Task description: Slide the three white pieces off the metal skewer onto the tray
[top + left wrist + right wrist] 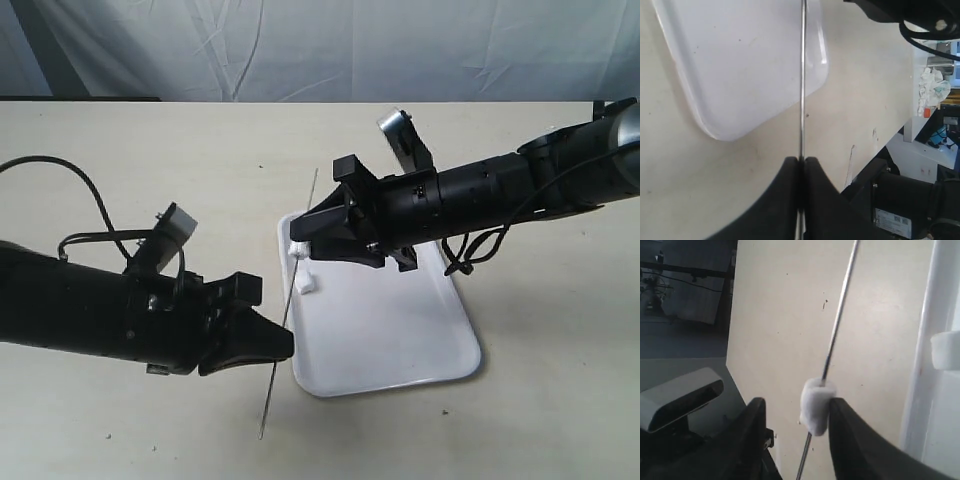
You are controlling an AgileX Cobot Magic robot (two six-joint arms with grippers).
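My left gripper (285, 345) (801, 161) is shut on the thin metal skewer (290, 300) (802, 75) near its lower end, just left of the white tray (400, 330) (740, 60). The skewer (840, 310) slants up along the tray's left rim (922, 370). One white piece (298, 250) (817, 405) is threaded on it, between the open jaws of my right gripper (302, 236) (797, 405) and touching one finger. A second white piece (307, 285) (946, 350) lies on the tray near that rim. A third piece is not visible.
The beige table (150, 150) extends around the tray, with a pale curtain behind it. A black cable (90, 200) loops above the left arm. The right arm (500, 195) reaches over the tray's far end.
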